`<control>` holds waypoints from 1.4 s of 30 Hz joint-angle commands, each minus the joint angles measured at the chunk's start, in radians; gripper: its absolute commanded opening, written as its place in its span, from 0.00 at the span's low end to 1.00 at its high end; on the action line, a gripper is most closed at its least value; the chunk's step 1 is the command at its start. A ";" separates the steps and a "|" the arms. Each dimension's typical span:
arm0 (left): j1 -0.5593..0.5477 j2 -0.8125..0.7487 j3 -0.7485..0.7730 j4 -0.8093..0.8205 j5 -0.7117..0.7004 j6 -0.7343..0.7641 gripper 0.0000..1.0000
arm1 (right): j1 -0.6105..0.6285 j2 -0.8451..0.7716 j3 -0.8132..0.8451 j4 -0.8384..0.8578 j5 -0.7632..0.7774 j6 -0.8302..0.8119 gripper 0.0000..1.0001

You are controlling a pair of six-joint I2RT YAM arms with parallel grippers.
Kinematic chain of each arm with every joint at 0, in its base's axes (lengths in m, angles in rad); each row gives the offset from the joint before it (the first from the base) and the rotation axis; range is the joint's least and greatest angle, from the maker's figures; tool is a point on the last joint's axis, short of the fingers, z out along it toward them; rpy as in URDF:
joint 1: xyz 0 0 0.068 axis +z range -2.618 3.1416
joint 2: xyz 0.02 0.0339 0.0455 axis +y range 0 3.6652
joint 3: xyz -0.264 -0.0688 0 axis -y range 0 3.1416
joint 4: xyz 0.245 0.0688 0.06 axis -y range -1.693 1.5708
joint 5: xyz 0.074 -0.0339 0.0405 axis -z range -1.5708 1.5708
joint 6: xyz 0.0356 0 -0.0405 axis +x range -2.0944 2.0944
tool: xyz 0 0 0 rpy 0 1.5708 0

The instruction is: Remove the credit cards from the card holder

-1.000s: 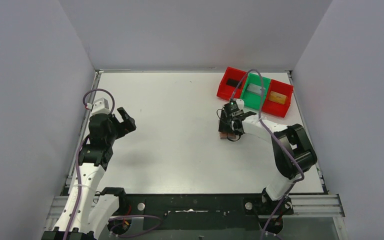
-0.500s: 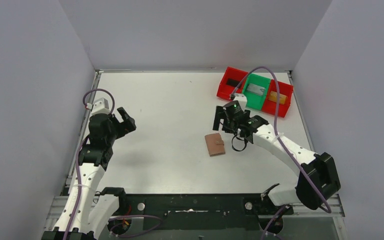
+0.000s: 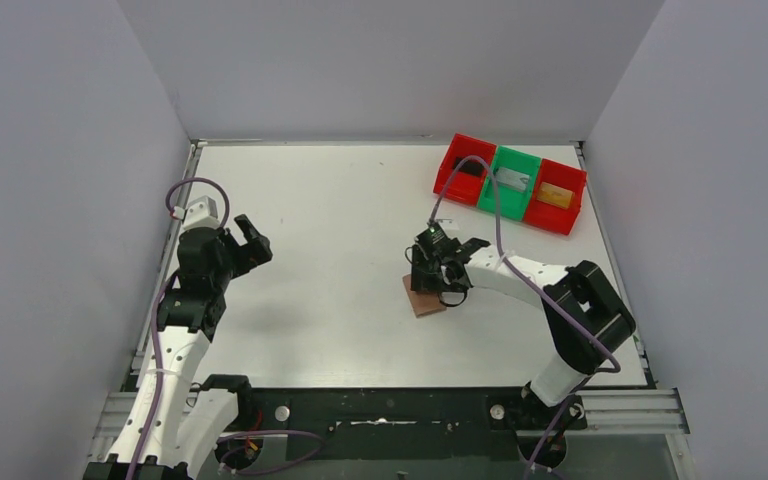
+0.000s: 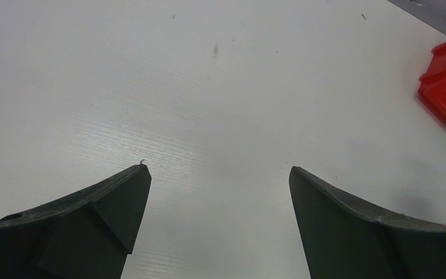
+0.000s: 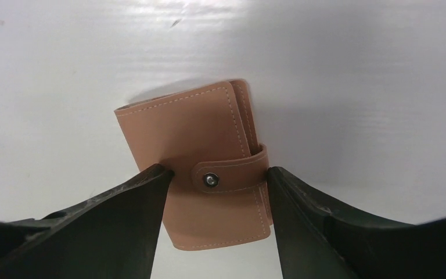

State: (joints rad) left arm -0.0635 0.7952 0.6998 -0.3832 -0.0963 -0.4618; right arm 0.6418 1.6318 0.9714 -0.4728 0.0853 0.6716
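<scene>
I see right gripper (image 5: 218, 169) jaws parted, straddling strap tab (image 5: 235, 171) | card holder (image 5: 191, 133) shut, flat, centre-right on table (image 3: 340, 200), long axis across closing line | left gripper (image 4: 219, 167) wide open, empty, far left

Your left arm (image 3: 172, 352) and right arm (image 3: 522, 272) wear white shells between black joint housings, each trailed by a purple-grey cable (image 3: 182, 188), with a white connector block (image 3: 200, 211) by each hand (image 3: 252, 238), and matte-black wedge fingers (image 4: 96, 218).
</scene>
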 commanded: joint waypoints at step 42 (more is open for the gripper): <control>0.004 0.011 -0.005 0.043 0.069 0.002 0.93 | -0.443 0.373 0.765 -0.101 0.260 -0.167 0.87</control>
State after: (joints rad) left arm -0.0635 0.8051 0.6903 -0.3817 -0.0448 -0.4622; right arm 0.2092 1.9999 1.6756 -0.6178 0.3782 0.5510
